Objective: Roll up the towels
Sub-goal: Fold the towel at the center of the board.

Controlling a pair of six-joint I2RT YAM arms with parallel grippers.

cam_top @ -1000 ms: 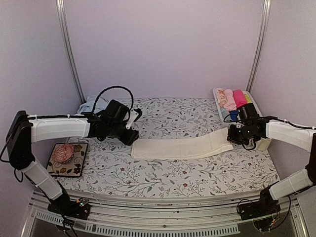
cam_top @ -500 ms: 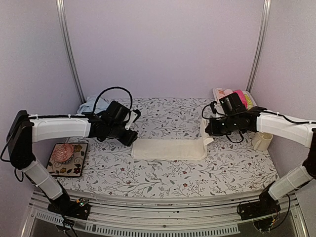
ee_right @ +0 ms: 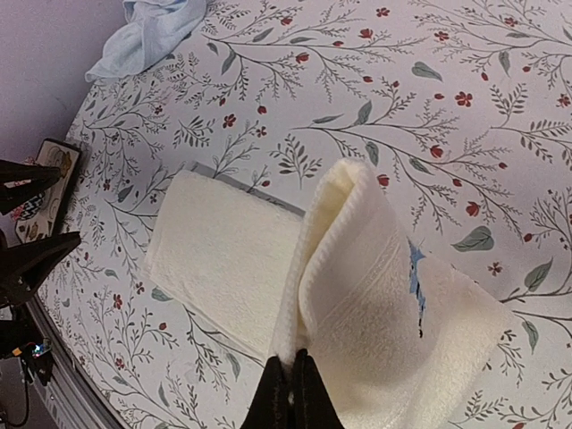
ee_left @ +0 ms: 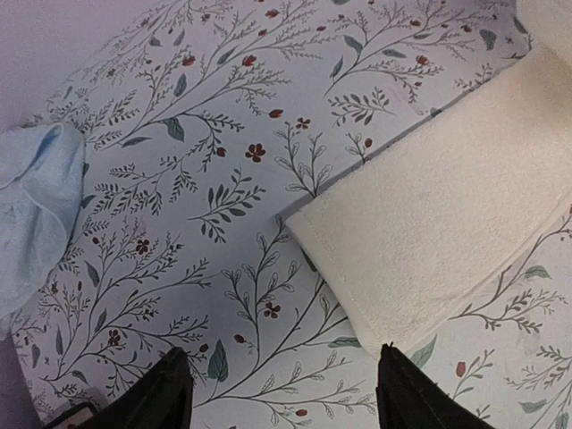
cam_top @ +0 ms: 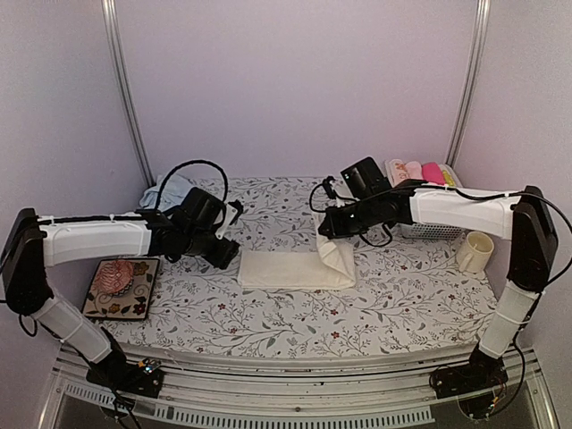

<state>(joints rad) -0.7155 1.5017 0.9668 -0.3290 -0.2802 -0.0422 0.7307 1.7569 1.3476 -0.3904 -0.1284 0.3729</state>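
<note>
On the table (cam_top: 402,308), a floral covering printed with leaf sprigs and small red flowers spans the work surface.

The cream towel (cam_top: 281,268) lies at the table centre. It is a thick terry rectangle with a soft, looped pile. Its left portion lies flat in layers (ee_left: 447,232). Its right end is raised and doubled over into a tall loop (ee_right: 357,268).

The left arm (cam_top: 94,239) extends level from the left side, with the wrist angled down toward the towel's left end. The left gripper (cam_top: 228,255) hovers well above the table, just left of that end. Its fingers (ee_left: 170,389) are spread wide apart and hold nothing.

The right arm (cam_top: 456,207) rises from its base at the near right edge, then reaches left across the rear of the table. The right gripper (cam_top: 332,228) points down over the towel's right end. Its fingers (ee_right: 284,393) are clamped together on the folded hem of the cream towel and hold that end clear of the table.

The light blue towel (cam_top: 165,192) lies crumpled at the rear left corner (ee_right: 147,31), well apart from both grippers.

A white basket (cam_top: 433,231) at the rear right holds rolled cloths in pink and hot pink. A patterned tray (cam_top: 147,288) at the near left carries a pink knitted lump (cam_top: 114,277). A cream mug (cam_top: 474,252) stands upright near the right edge.

A small blue tag (ee_right: 416,277) is sewn to the cream towel; its writing is too small to read.
</note>
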